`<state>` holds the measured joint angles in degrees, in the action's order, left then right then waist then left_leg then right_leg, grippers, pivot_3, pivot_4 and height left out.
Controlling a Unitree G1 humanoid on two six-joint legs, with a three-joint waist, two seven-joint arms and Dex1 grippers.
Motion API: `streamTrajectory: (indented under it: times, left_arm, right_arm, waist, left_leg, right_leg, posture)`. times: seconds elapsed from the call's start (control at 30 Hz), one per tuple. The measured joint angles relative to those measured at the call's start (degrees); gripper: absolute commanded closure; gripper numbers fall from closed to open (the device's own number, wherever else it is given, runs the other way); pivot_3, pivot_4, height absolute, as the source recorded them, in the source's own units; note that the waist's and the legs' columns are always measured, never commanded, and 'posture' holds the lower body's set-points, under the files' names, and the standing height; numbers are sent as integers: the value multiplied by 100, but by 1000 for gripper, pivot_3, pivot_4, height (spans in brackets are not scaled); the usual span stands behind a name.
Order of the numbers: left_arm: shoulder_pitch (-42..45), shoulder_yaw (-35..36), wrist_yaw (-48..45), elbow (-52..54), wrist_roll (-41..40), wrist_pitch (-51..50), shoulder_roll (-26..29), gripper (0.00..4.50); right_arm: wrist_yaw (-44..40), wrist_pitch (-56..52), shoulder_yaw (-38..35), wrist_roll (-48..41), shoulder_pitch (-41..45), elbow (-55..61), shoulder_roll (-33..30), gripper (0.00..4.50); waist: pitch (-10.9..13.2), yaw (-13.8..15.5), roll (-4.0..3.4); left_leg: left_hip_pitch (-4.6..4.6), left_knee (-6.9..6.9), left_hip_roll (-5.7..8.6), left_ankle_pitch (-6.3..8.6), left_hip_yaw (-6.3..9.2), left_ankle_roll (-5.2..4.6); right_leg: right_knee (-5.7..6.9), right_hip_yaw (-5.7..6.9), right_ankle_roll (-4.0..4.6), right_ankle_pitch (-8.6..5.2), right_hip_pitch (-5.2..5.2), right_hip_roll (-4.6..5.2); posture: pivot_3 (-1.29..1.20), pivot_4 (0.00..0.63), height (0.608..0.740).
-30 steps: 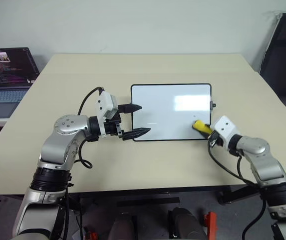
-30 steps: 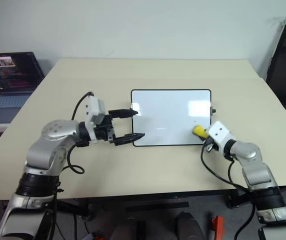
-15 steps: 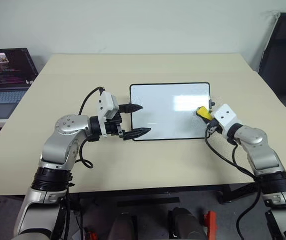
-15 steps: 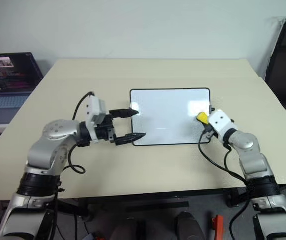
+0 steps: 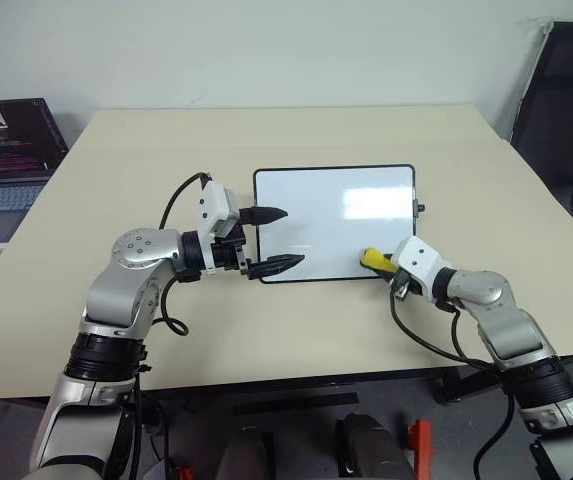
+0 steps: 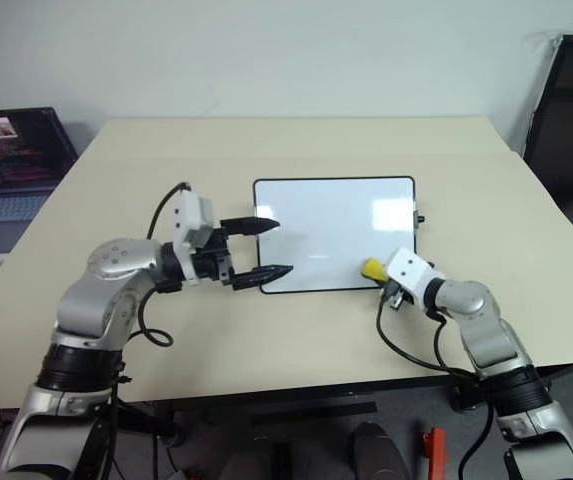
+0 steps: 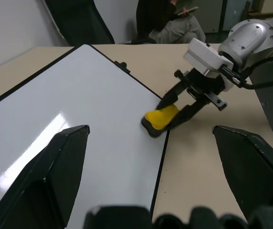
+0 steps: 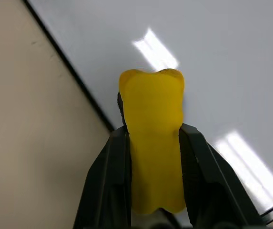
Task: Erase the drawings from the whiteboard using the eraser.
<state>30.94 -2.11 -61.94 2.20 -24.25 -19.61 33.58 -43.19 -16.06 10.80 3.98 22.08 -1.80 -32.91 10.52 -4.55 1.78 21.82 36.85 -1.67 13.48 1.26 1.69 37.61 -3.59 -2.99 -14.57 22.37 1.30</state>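
Now pinching the eraser [image 5: 374, 260] lengthwise in right fingers [image 8: 193, 157] over the whiteboard [image 5: 332, 222] near-right corner, left fingers [image 5: 271, 263] spread at its left edge.

head cams above, wrist cams close on whiteboard [image 5: 334, 222]

The laptop [image 5: 11, 150] is cut off by the left edge of the head view; its screen text is too small to read. The eraser [image 8: 154, 143] has its rear end concealed between the fingers [image 8: 108, 181] of the right claw [image 8: 153, 138]. A seated person [image 7: 167, 21] is cut off by the upper edge of the left wrist view. No pen marks can be made out on the whiteboard [image 5: 306, 210].
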Motion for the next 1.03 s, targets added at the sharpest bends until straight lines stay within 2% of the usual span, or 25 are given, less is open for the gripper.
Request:
streamTrajectory:
  times: [0.1,0.2,0.23,0.3,0.37,0.47,0.63,0.83,0.97,1.03]
  left_arm:
    - [5,0,-8,-1,0,0,0,0]
    - [49,-4,-25,-7,0,1,-1,0]
    - [67,2,-42,-19,0,1,9,0]
    - [109,1,-98,-48,-8,1,7,0]
    - [120,21,-141,-87,-16,1,31,0]
    - [148,18,-151,-149,8,38,24,0]
    - [128,-12,-129,-384,73,127,-104,0]
    - [-1,-14,-111,-496,137,223,-125,0]
    - [-102,-7,-60,-469,137,213,-105,0]
    - [-101,25,-45,-442,137,213,-44,0]
  right_arm:
    - [23,-56,-167,-208,0,-21,41,3515]
    - [130,-542,-1104,-1037,6,21,170,3515]
    - [180,-747,-1603,-1398,62,70,142,3515]
    - [234,-978,-2385,-1835,191,71,-209,3515]
    - [317,-1079,-2946,-1935,222,-66,-685,3515]
    - [368,-1146,-3150,-1707,58,-917,-1496,3515]
    - [720,-1327,-2746,-1366,224,-2393,-1338,3515]
    - [975,-1313,-2510,-1267,1003,-3243,-1138,1432]
    - [914,-1297,-2518,-1307,1105,-3355,-1139,30]
    - [852,-1298,-2561,-1407,1094,-3307,-1158,30]
  waist:
    - [6,7,3]
    - [22,54,1]
    - [25,89,-1]
    - [32,154,-12]
    - [33,211,-13]
    - [32,289,-12]
    - [34,189,-15]
    - [47,128,-40]
    - [48,159,-40]
    - [48,177,-40]
  left_leg:
    - [4,-1,0,0,2,0]
    - [32,0,2,0,-1,1]
    - [61,1,2,0,-2,1]
    - [119,5,4,-1,-3,1]
    - [120,2,3,2,-1,2]
    - [120,-9,1,20,-3,-13]
    - [118,-19,0,32,-33,-28]
    - [117,-19,0,32,-32,-29]
    - [121,-19,1,33,-32,-28]
    - [121,-18,1,33,-34,-28]
  right_leg:
    - [0,2,1,0,2,0]
    - [0,-1,-3,2,28,1]
    - [2,-2,-36,21,57,1]
    - [5,-1,-28,34,115,0]
    - [2,4,-13,31,115,0]
    - [-30,9,-8,22,104,0]
    - [-54,-19,-12,25,107,-1]
    - [-52,-21,-15,26,109,-3]
    - [-54,-19,-17,26,109,-2]
    - [-54,-20,-18,27,109,-1]
  posture:
    - [0,150,740]
    - [0,150,740]
    - [0,150,740]
    - [0,150,740]
    - [0,150,740]
    - [0,150,740]
    - [0,150,740]
    - [0,150,740]
    - [0,150,740]
    - [0,150,740]
